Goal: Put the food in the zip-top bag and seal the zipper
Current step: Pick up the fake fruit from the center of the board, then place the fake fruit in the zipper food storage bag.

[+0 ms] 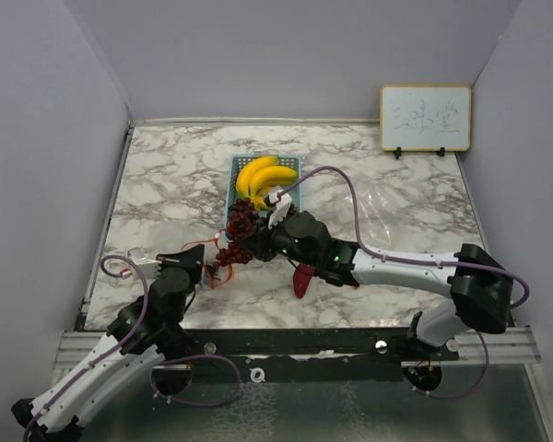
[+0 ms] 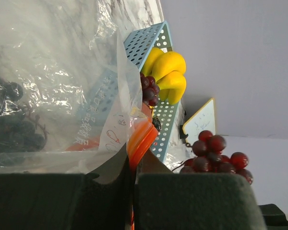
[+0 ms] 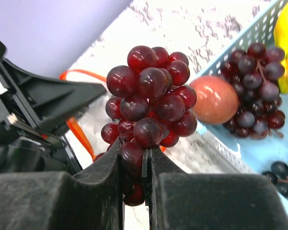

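My left gripper (image 2: 131, 191) (image 1: 210, 273) is shut on the orange zipper edge (image 2: 141, 139) of the clear zip-top bag (image 2: 62, 81). My right gripper (image 3: 134, 182) (image 1: 235, 250) is shut on a dark red grape cluster (image 3: 149, 105), held just beside the bag's mouth (image 3: 79, 132). The cluster also shows in the left wrist view (image 2: 216, 155). The blue basket (image 1: 290, 166) holds yellow bananas (image 1: 265, 177), another grape cluster (image 3: 259, 86) and a small round red fruit (image 3: 213, 99). The magenta oval vegetable (image 1: 303, 279) lies on the table under my right arm.
A white framed sign (image 1: 425, 118) stands at the back right. Crinkled clear plastic (image 1: 380, 210) lies right of the basket. Grey walls close in the marble table (image 1: 166, 184) on three sides. Dark shapes (image 2: 14, 120) show through the bag film.
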Tool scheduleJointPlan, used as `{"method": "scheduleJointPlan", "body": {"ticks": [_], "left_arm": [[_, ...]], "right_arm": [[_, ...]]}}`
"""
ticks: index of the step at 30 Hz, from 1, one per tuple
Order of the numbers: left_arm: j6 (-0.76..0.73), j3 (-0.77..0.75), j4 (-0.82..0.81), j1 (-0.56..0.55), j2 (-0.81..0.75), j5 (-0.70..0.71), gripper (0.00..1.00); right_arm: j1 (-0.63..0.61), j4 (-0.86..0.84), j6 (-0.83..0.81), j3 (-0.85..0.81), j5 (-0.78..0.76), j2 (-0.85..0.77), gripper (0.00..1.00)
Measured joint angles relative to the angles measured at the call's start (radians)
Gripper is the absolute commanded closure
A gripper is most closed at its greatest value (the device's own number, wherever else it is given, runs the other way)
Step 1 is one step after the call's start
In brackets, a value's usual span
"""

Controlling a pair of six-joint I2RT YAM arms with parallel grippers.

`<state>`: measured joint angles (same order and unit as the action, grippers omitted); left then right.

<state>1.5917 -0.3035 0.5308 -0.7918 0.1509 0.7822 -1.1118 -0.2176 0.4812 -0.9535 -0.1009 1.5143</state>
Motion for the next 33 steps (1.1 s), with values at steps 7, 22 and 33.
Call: {"method": "scheduleJointPlan", "body": {"ticks": [7, 22, 33], "left_arm": [[-0.002, -0.022, -0.064, 0.000, 0.069, -0.012, 1.00], [-0.005, -0.134, -0.314, 0.000, 0.295, -0.078, 1.00], [-0.046, -0.202, -0.452, 0.000, 0.427, -0.143, 1.00]], "right_arm": [[0.000, -0.244, -0.009, 0.072, -0.033, -0.003, 0.98], [-0.015, -0.558, -0.032, 0.225, -0.071, -0.008, 0.98], [-0.032, -0.576, -0.071, 0.203, 0.003, 0.036, 0.98]]}}
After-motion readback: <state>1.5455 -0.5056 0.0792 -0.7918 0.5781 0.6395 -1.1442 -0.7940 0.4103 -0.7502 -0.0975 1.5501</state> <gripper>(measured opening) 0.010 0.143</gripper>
